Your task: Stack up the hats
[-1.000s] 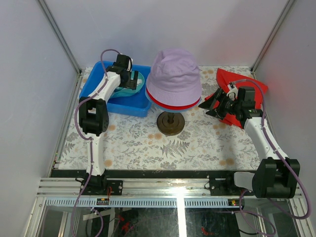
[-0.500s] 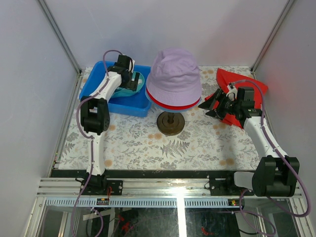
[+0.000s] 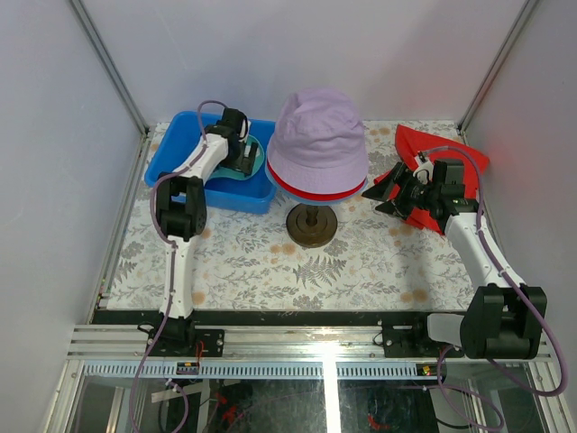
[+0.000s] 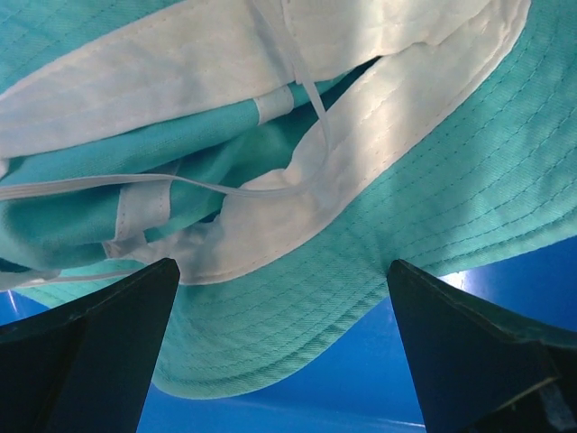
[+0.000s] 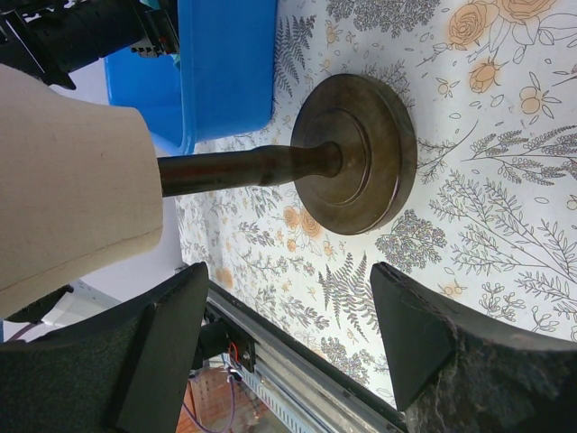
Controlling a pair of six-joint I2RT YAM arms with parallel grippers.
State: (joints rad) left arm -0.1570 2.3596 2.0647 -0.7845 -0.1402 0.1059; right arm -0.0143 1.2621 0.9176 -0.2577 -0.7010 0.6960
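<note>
Left tool point(image 4: 281, 263): we find it released, fingers spread wide and straddling the teal hat point(image 4: 433, 180), whose white lining faces the wrist camera. There is no clamp on the cloth. Tool and hat both sit inside the blue bin point(image 3: 180, 153).

Right tool point(image 5: 288, 267): we note it is likewise unclenched and holding nothing, with the red cloth point(image 3: 451, 149) beneath it. Just ahead of its tips the mannequin head point(image 5: 72, 180) stands on its stand point(image 5: 356, 153), wearing the lilac hat point(image 3: 317, 135) over the red hat point(image 3: 311, 192).
</note>
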